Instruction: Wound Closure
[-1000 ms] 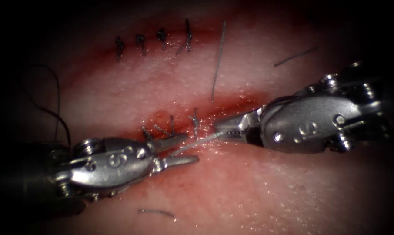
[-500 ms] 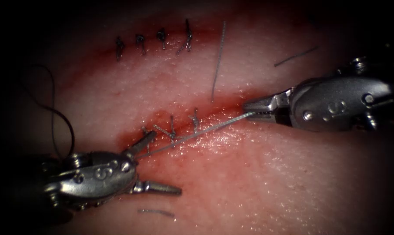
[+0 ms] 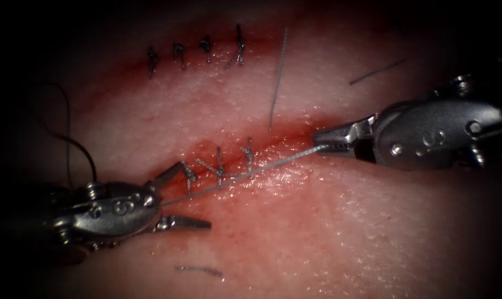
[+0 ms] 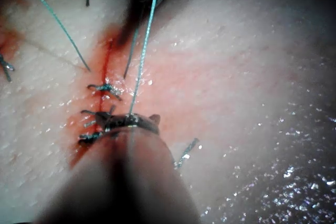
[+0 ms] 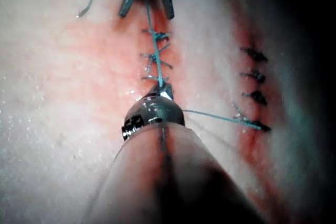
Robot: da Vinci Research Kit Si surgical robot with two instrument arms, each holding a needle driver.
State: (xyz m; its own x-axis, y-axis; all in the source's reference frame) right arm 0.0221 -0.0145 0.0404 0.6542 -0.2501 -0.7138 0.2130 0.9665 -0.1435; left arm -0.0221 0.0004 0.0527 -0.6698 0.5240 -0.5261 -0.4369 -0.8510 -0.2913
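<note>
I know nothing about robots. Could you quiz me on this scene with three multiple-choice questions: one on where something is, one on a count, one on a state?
1. Where is the right pincer relative to the cut's stitches? A left; B right; C directly on top.
2. How many dark stitches are in the far row? A two; B four; C seven.
3. The left pincer is: A open; B shut on tissue; C shut on a needle.
Answers: B, it grips the thread right of them; B, four show; A, its jaws stand spread.
</note>
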